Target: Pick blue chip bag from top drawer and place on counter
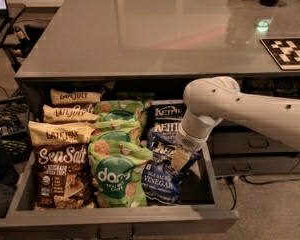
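Several snack bags upright in the open top drawer [115, 222], front blue chip bag [162, 184] right of green bags [115, 176], gripper [181, 159] at its top edge, grip state impossible to tell, glossy counter [140, 29] behind.

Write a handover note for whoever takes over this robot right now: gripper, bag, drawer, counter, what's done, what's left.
Gripper: down inside the wide grey top drawer, at the upper edge of the front dark blue crinkly chip bag; grip unconfirmed.
Bag: standing at the drawer's right, green bags beside it.
Done: drawer open, gripper at bag.
Left: lift bag out, set it on the glossy grey counter.
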Available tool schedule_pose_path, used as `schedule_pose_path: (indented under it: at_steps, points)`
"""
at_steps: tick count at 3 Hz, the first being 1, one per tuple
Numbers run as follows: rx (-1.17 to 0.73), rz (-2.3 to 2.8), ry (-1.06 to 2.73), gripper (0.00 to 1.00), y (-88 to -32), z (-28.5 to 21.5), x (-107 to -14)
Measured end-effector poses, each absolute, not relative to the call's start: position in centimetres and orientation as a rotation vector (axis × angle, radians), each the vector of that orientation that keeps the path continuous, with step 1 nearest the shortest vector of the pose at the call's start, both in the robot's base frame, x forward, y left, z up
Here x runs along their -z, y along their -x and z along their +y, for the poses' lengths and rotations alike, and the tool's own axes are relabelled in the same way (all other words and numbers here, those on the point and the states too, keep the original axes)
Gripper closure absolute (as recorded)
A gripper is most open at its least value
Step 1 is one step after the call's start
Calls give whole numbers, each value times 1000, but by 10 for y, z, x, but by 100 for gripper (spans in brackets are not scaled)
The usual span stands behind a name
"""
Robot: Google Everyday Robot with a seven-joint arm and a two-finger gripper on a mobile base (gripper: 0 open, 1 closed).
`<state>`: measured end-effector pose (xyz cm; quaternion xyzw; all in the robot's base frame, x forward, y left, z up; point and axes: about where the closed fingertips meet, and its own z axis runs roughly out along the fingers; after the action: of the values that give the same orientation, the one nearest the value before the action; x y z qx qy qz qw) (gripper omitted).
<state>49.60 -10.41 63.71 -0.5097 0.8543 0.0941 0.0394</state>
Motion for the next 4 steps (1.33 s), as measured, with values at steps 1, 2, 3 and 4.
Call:
schedule_pose_path:
  at_steps: [1,2,3,4]
  points:
    - [-289,2618,1562,78,-496,-104,-637]
    - [-289,2618,1563,99,-496,-104,-637]
    - [-312,2579,1607,100,-490,-107,-659]
    - [-365,2525,1645,100,-480,-115,-698]
